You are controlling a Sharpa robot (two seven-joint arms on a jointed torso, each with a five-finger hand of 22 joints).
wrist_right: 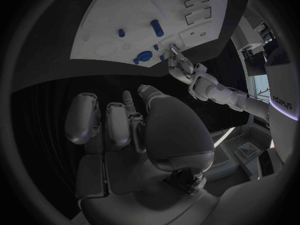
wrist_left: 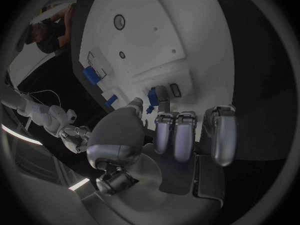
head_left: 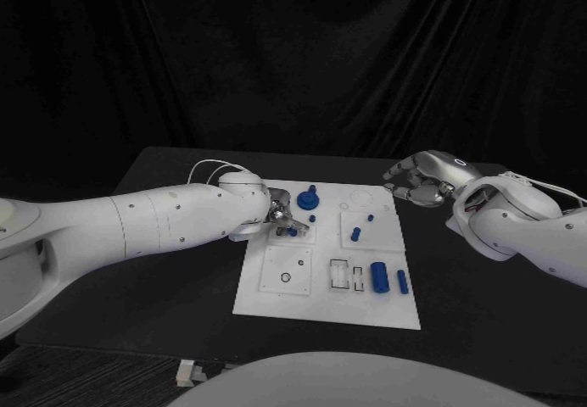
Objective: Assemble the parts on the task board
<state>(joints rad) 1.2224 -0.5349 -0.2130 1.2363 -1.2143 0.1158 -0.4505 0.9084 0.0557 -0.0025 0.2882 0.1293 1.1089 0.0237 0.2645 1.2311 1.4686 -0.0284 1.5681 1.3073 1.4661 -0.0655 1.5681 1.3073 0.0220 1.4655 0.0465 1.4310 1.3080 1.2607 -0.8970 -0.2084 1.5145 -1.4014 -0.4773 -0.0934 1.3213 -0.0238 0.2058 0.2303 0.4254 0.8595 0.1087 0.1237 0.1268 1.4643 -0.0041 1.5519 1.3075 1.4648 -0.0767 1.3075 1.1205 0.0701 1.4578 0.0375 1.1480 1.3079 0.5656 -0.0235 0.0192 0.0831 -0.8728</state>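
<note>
Black table [head_left: 147,254] under the white task board [head_left: 318,305]. Left hand [head_left: 279,216] down over the board's far left part, pinching a small blue peg [wrist_left: 152,96] between thumb and finger. Right hand [head_left: 420,180] off past the board's far right corner, fingers curled in, holding nothing. Blue round part with a knob [head_left: 309,199] near the far edge, two blue cylinders [head_left: 381,277] lying near the right edge.

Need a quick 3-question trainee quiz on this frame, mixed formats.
1. True or false: the right hand hangs over the task board.
2. Which hand works at the board's far half? A) left hand B) right hand
3. Fill in: the small blue part sits at the left hand's ____.

Key: 1 false, it is beyond the board's far right corner, over the black table; 2 A; 3 fingertips.
</note>
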